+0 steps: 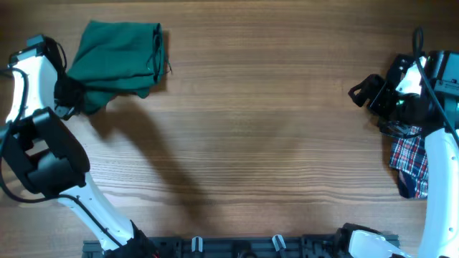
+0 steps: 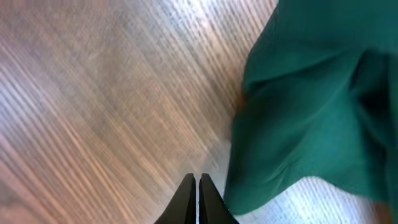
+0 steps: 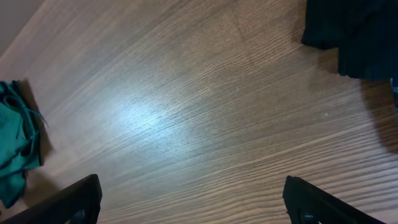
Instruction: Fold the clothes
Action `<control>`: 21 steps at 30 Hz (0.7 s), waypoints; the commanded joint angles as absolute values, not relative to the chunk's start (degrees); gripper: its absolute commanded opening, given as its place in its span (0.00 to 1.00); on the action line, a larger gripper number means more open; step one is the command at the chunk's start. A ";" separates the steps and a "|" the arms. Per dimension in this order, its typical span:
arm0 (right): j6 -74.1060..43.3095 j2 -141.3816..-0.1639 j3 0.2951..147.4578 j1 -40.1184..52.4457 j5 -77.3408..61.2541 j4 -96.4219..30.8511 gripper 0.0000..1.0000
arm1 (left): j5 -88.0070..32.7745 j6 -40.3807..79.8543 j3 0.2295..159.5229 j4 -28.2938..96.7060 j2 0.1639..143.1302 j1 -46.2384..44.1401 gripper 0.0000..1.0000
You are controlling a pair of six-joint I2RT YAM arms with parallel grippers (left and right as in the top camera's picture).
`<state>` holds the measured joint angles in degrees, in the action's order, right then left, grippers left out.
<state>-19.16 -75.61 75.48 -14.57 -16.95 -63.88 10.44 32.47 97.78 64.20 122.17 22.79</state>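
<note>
Wood-grain desk (image 1: 272,129). Green garment (image 1: 118,57), plain and shirt-like, lies bunched and loosely doubled at the far left corner of the desk. Its lower-left corner runs under the left arm.

Red-white-blue plaid cloth (image 1: 410,158) is at the right edge, partly under the right arm. Dark cloth (image 3: 354,31) shows in the right wrist view.

Right claw (image 3: 191,183): jaws spread wide, nothing between them, over bare wood.

Left claw (image 2: 196,186): fingers pressed together, the garment's edge just beside them.
</note>
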 commanded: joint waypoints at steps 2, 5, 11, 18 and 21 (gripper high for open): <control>-18.20 -74.89 76.49 -14.66 -18.06 -63.92 0.95 | 8.45 33.69 93.97 59.40 122.83 22.96 0.04; -18.22 -74.89 76.49 -14.66 -18.06 -64.05 0.94 | 6.57 33.69 92.05 55.96 122.83 22.94 0.04; -18.61 -74.89 76.49 -14.66 -18.11 -64.18 0.94 | -0.69 33.36 88.79 46.41 122.83 22.94 0.04; -19.53 -74.89 76.49 -14.66 -18.31 -64.29 0.95 | -4.54 33.50 83.59 37.26 123.74 22.87 0.04; -19.53 -74.89 76.49 -14.66 -18.50 -64.31 0.94 | -7.75 33.45 82.50 34.37 123.76 22.33 0.04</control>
<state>-19.22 -75.61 75.48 -14.57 -17.12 -64.27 -2.48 32.69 84.64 35.75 122.26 22.90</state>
